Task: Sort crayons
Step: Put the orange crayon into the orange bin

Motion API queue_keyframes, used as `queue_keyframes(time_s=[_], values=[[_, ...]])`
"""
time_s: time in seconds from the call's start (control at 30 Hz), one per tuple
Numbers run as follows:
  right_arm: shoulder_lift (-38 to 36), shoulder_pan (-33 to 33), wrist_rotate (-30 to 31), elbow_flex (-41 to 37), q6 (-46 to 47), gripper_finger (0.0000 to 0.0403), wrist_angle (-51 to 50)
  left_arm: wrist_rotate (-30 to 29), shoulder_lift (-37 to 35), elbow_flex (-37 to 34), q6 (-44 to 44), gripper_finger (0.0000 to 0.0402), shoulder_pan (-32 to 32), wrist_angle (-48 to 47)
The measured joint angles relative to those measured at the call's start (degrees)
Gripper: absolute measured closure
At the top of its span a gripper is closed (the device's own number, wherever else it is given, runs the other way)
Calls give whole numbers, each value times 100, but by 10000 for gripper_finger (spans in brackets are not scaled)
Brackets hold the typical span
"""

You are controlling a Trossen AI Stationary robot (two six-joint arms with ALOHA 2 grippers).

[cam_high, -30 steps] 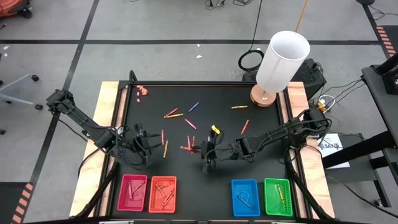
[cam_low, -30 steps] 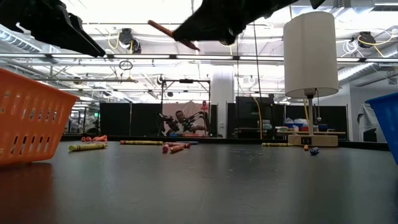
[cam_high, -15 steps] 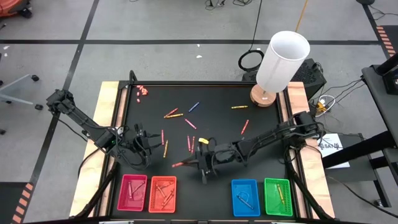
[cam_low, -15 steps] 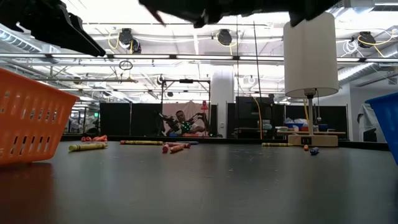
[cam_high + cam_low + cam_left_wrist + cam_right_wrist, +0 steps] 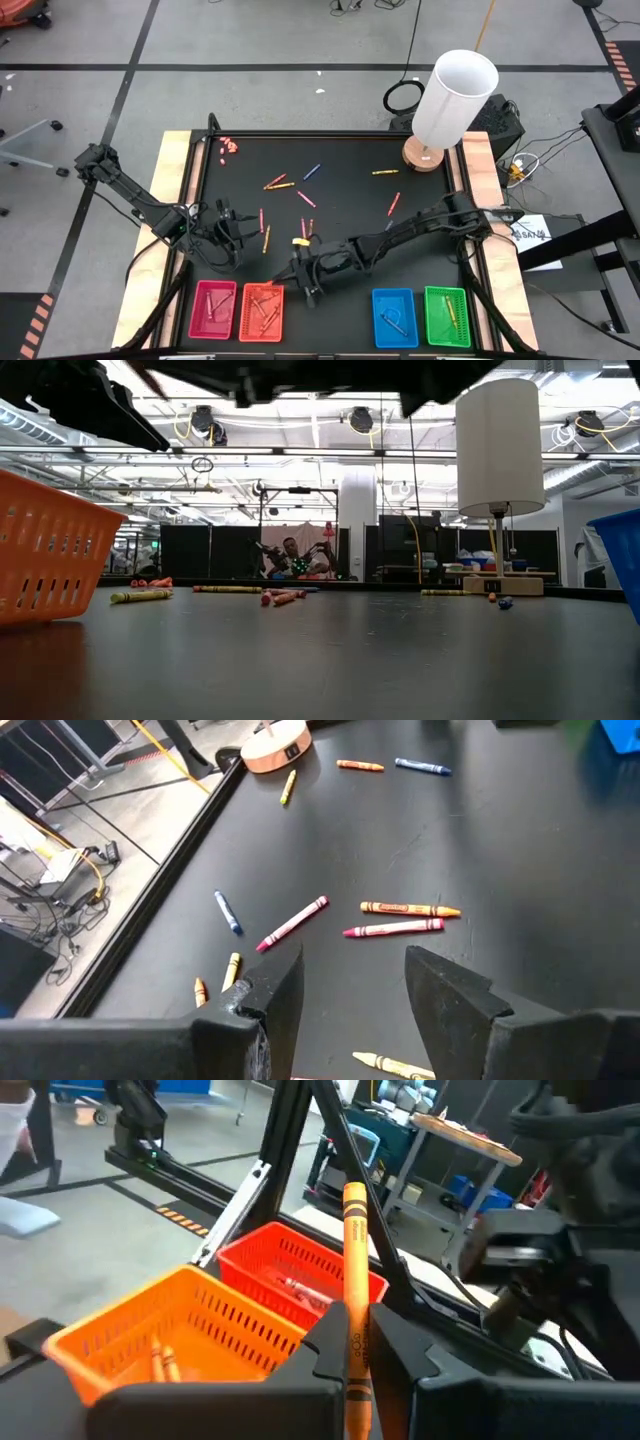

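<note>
Right tool [image 5: 299,272] clamped on an orange crayon [image 5: 354,1295], hanging just beside the orange tray [image 5: 261,310], crayon pointing toward it; left tool [image 5: 228,240] waits half open, empty, over the counter [image 5: 350,200]

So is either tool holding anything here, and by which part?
The right tool is shut on an orange crayon, pinched at its lower half, the rest sticking up past the fingers. The left tool is open, holding nothing.
</note>
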Motion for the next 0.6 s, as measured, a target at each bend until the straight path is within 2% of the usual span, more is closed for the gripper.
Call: queue_keyframes(time_s=[0.3, 0.43, 0.6], values=[[968, 1, -416, 1148, -291, 392, -688, -1, 0, 0, 30, 226, 0, -12], [1040, 9, -816, 1300, -420, 391, -872, -1, 0, 0, 57, 226, 0, -14], [1038, 23, -848, 1309, -393, 389, -914, -1, 0, 0, 59, 226, -1, -21]])
